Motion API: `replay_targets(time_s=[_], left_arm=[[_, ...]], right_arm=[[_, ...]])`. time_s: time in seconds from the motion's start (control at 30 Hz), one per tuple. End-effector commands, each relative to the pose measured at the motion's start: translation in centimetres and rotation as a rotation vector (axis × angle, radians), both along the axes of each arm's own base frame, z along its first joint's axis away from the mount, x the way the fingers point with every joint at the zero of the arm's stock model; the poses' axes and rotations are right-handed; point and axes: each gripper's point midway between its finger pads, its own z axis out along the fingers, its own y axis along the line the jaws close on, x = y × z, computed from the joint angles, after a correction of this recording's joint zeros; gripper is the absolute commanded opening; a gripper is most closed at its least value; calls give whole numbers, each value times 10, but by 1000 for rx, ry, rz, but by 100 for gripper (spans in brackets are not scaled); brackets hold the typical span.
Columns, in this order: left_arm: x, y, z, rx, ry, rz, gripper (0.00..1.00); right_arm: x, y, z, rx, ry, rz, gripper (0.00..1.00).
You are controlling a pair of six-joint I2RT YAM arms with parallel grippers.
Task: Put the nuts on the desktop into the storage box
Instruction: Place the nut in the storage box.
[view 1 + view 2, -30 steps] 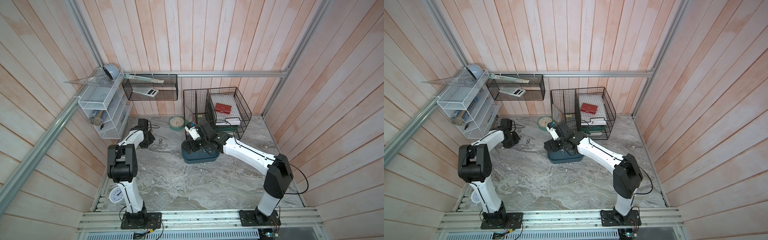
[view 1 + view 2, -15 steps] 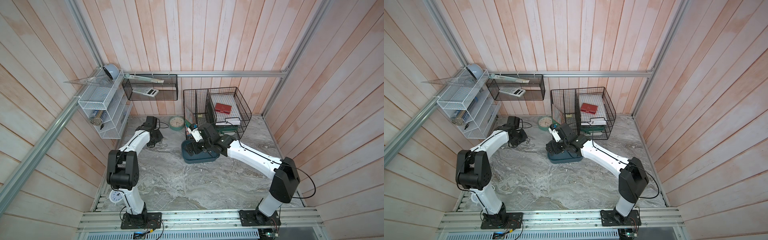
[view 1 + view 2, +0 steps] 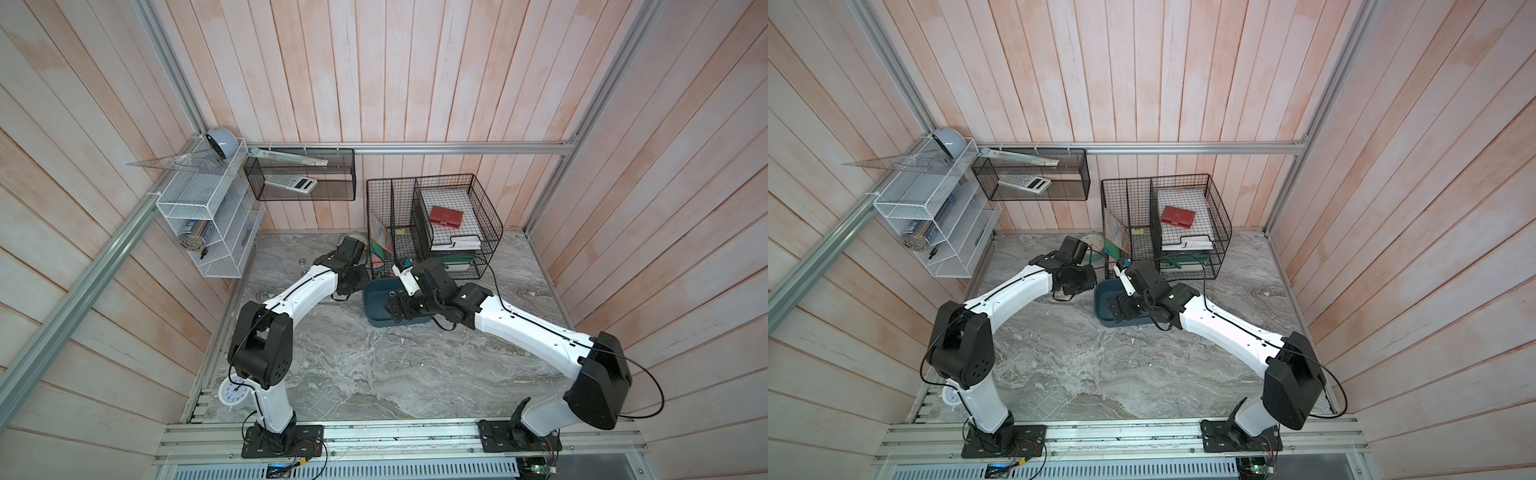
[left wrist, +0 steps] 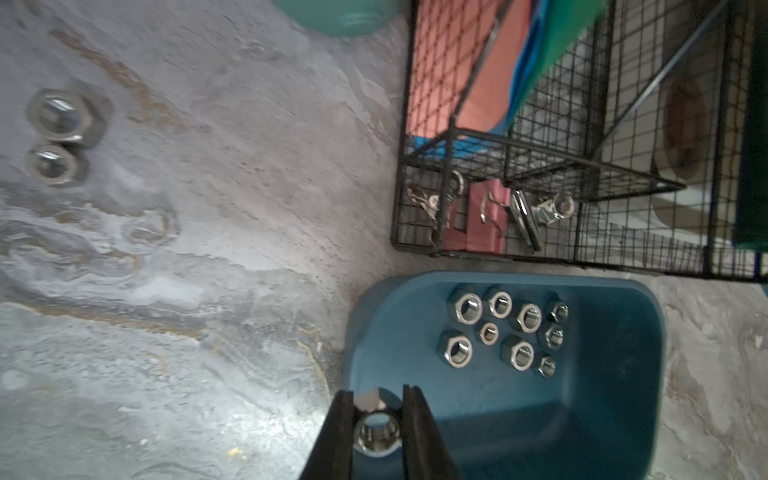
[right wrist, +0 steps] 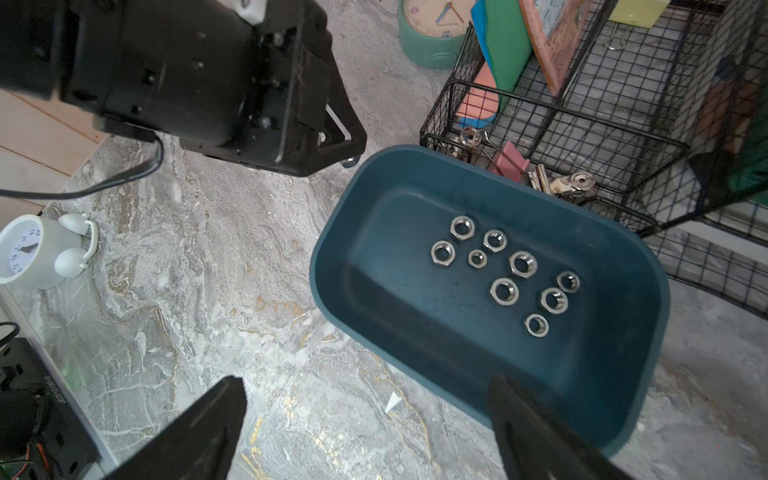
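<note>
Tray of dark teal plastic [image 5: 602,374]: we count nine small shiny silver nuts [image 5: 504,290] inside, two nuts [image 4: 62,114] on grey marble desktop [image 4: 249,166]. Left claw [image 4: 377,392] pinches one nut [image 4: 377,434] over tray's rim; right claw [image 5: 365,380] gapes, empty.

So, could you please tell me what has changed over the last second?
The left hand, shut on a small silver metal nut throughout, swung to its right across the grey marble desktop to the rim of the dark teal plastic storage box. Nothing was taken hold of or let go. The open right hand stayed over the box, though its elbow drew back; the box itself did not move.
</note>
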Motion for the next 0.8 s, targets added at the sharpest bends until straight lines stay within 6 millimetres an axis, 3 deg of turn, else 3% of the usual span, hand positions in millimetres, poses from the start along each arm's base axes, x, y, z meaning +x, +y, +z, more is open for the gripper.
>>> replay_targets(time_s=[0.0,0.3,0.77], left_arm=[[2,-19,-12,-6,21,-27,16],[3,-60,-43,12,58,-112,16],[24,-58,-82,99,85,-121,16]], right_arm=[[-3,-13,0,-16,-14,-46,98],[-9,-31,-3,-30,-16,-92,98],[-9,-39,-2,-46,-19,-111,98]])
